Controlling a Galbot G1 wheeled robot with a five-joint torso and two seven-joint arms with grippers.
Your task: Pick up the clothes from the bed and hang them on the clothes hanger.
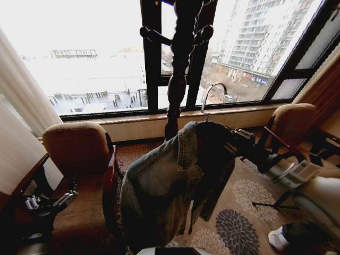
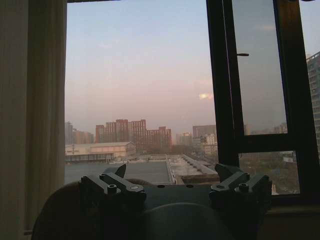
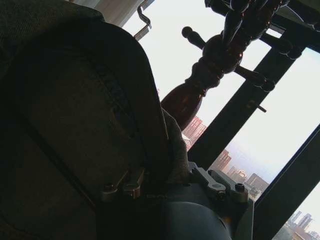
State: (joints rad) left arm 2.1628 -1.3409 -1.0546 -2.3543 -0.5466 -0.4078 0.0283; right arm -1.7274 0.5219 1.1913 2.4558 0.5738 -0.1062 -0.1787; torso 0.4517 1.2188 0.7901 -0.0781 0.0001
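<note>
The clothes, a light-blue denim jacket (image 1: 170, 180), hang on the clothes hanger, whose silver hook (image 1: 212, 93) sticks up above the collar. My right gripper (image 1: 236, 142) reaches in from the right and is shut on the jacket's shoulder. The right wrist view shows the fabric (image 3: 75, 110) clamped in my right gripper (image 3: 165, 181), with the hook (image 3: 143, 20) beyond it. A dark turned-wood coat stand (image 1: 178, 69) with pegs rises just behind the jacket. My left gripper (image 1: 50, 202) rests low over the left armchair, open and holding nothing (image 2: 171, 172). The bed is out of view.
A brown armchair (image 1: 77, 149) stands at the left and another (image 1: 292, 122) at the right, both below the large window's sill (image 1: 133, 119). A pale curtain (image 1: 21, 117) hangs at the far left. Flower-patterned carpet (image 1: 239, 228) lies under the jacket.
</note>
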